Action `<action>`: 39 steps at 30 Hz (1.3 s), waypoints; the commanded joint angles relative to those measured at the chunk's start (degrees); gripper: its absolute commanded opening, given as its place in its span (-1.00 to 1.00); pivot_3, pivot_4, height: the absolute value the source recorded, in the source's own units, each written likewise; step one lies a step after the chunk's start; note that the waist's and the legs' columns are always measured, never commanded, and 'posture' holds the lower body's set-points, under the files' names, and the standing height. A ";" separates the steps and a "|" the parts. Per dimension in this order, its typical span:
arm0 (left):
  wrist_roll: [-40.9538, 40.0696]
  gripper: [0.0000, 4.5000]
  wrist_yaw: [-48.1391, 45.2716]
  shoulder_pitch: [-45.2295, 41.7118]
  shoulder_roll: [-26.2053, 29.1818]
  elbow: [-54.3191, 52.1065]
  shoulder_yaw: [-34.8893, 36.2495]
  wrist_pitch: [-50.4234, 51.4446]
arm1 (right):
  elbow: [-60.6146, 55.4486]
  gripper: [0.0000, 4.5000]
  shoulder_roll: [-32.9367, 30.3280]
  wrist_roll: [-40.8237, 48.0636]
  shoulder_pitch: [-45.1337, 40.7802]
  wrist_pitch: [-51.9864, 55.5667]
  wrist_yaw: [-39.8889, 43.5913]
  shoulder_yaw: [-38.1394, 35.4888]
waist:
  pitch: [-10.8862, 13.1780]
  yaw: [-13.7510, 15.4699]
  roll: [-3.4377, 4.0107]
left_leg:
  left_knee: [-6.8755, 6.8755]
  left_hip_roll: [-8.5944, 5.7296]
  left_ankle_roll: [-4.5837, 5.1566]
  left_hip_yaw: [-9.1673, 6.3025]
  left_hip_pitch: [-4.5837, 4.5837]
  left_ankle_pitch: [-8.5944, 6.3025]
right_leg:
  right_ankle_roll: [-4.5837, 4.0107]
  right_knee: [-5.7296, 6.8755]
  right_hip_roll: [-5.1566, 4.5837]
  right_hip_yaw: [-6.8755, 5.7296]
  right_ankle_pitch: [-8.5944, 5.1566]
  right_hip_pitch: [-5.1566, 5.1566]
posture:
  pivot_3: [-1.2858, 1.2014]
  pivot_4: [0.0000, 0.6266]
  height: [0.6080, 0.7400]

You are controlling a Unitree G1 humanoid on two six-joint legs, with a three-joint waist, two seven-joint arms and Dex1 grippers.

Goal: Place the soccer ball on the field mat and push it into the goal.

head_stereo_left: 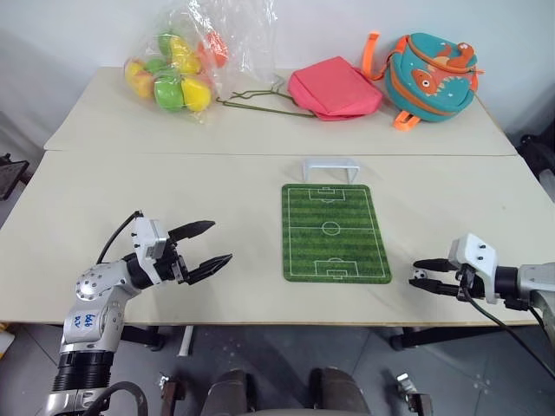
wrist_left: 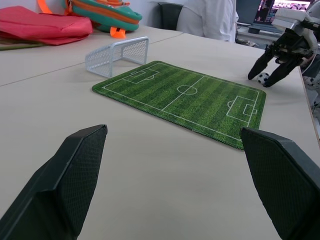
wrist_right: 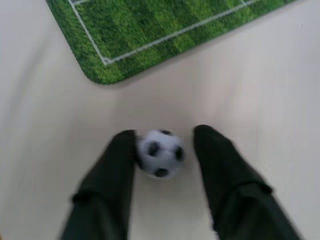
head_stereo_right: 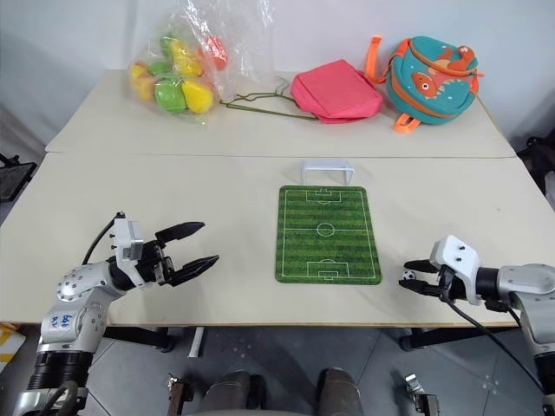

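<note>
Now the right claw [head_stereo_left: 423, 276] straddles the soccer ball [wrist_right: 160, 152] beside the mat [head_stereo_left: 334, 232], not yet clenched, ready to lift it.

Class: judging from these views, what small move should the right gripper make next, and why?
Probably finish closing the right gripper on the soccer ball: the ball sits between its fingers on the table, one finger touching, the other apart, off the field mat.
</note>
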 commanded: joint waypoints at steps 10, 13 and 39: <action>-3.90 1.00 -9.50 -0.70 -1.87 2.90 -0.80 -4.37 | -14.94 -0.63 -0.38 6.18 -5.47 11.63 -1.89 -0.95 | 0.02 -0.02 0.03 | 0.01 0.15 0.00 0.00 -0.01 0.00 | 0.00 0.01 -0.02 0.01 0.00 -0.02 | 0.03 -0.52 1.00; -1.76 1.00 -12.31 -1.45 -2.24 5.39 -2.63 -7.41 | -19.99 -0.63 1.81 7.33 -9.04 16.12 -1.74 3.56 | 0.02 0.06 0.04 | 0.02 0.07 -0.01 0.02 0.00 0.00 | 0.00 0.04 0.04 0.00 0.00 -0.06 | 0.03 -0.52 1.00; -1.24 1.00 -13.00 3.83 1.10 3.79 0.70 -13.75 | 1.32 -0.63 14.59 -3.84 -25.01 5.40 7.64 21.13 | 0.06 -0.09 -0.02 | 0.04 -0.12 0.04 -0.27 -0.19 -0.01 | 0.01 0.05 -0.10 -0.31 0.01 -0.04 | 0.03 -0.52 1.00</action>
